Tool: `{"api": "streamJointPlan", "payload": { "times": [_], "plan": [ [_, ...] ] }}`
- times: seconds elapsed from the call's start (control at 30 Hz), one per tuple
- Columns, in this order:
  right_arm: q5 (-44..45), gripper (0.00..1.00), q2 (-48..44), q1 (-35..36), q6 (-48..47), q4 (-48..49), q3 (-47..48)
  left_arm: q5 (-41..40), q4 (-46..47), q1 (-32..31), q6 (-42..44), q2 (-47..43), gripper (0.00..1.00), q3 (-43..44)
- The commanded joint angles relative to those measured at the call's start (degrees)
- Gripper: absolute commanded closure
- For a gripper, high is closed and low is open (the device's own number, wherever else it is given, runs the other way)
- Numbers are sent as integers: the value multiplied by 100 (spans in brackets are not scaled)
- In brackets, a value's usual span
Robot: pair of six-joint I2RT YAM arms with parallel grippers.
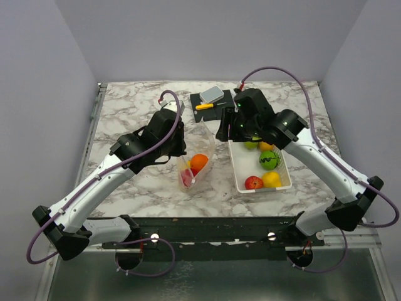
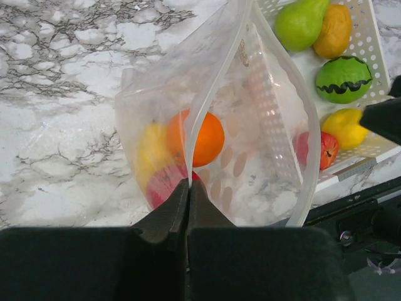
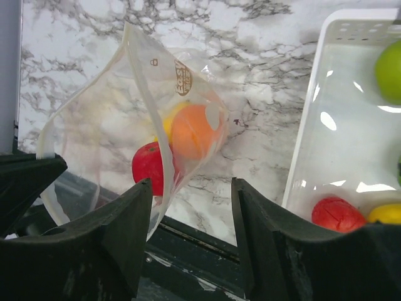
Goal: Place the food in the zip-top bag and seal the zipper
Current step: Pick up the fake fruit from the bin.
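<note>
- Counter of grey-veined white marble (image 1: 138,113) carries a clear polka-dotted plastic zip-top bag (image 1: 205,144) at the middle of the top view, just left of a white slatted plastic basket (image 1: 237,169).
- Inside the bag lie a round orange toy fruit (image 2: 203,138), a yellow toy fruit (image 2: 150,150) and a red toy fruit (image 2: 164,186).
- The pale whitish zipper strip (image 2: 212,88) gapes, the mouth wide apart.
- The left gripper (image 2: 188,187) has its jaws clenched on the bag's rim at the zipper.
- The right gripper (image 3: 191,182) hangs above the counter between bag and basket, jaws released and empty.
- The basket holds a green toy pear (image 2: 301,22), an orange-brown toy fruit (image 2: 334,28), a green ball with a dark zigzag band (image 2: 343,78), a yellow toy lemon (image 2: 343,127) and a red toy apple (image 2: 326,150).
</note>
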Motion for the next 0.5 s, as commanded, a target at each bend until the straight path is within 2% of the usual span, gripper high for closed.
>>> {"api": "streamJointPlan", "payload": {
  "times": [0.0,0.2,0.27,0.47],
  "plan": [
    [621,39,-505,34,-20,-471,7,-130,76,4,101,-18,100,32],
    [940,37,-1011,30,185,-723,-651,-183,80,5,127,-35,100,150],
    [993,33,-1166,29,267,-740,-905,-243,62,0,148,-29,100,211],
    [955,29,-1394,25,478,-612,-1752,-464,-85,4,281,33,100,532]
  ]
}}
